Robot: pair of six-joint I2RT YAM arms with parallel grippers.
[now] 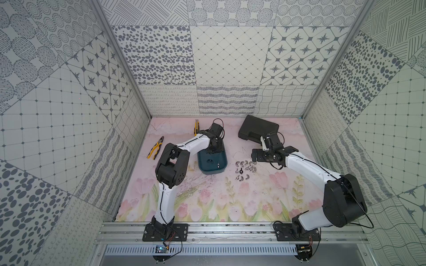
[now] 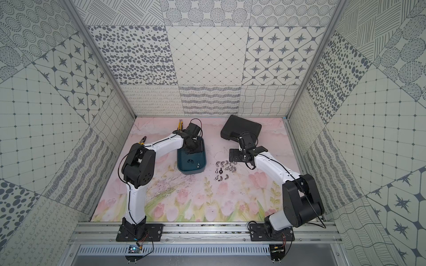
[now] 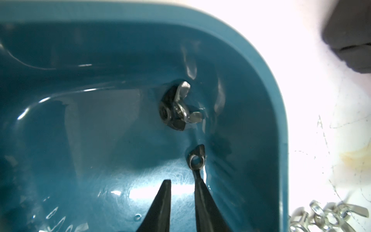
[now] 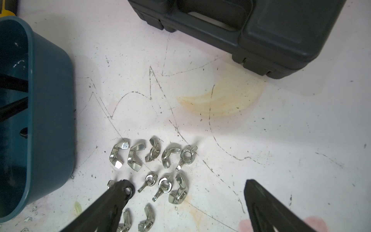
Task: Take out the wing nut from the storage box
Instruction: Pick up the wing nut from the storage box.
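The dark teal storage box [image 1: 213, 171] [image 2: 193, 171] lies left of the mat's centre. On its floor are silver and darker wing nuts [image 3: 196, 160] [image 1: 209, 160]. My left gripper [image 3: 183, 179] [image 1: 212, 150] reaches down inside the box, its jaws a narrow gap apart with nothing between them. One fingertip [image 3: 198, 180] is right at a darker nut. My right gripper [image 4: 186, 183] [image 1: 273, 154] hangs wide open over a pile of several wing nuts [image 4: 160, 168] [image 1: 246, 169] lying on the mat to the right of the box.
A black hard-shell case [image 1: 259, 130] [image 4: 281, 30] lies at the back right, close behind my right wrist. Yellow-handled pliers [image 1: 156, 147] and a yellow utility knife [image 1: 196, 129] lie left of and behind the box. The box wall [image 4: 50, 100] stands near the nut pile.
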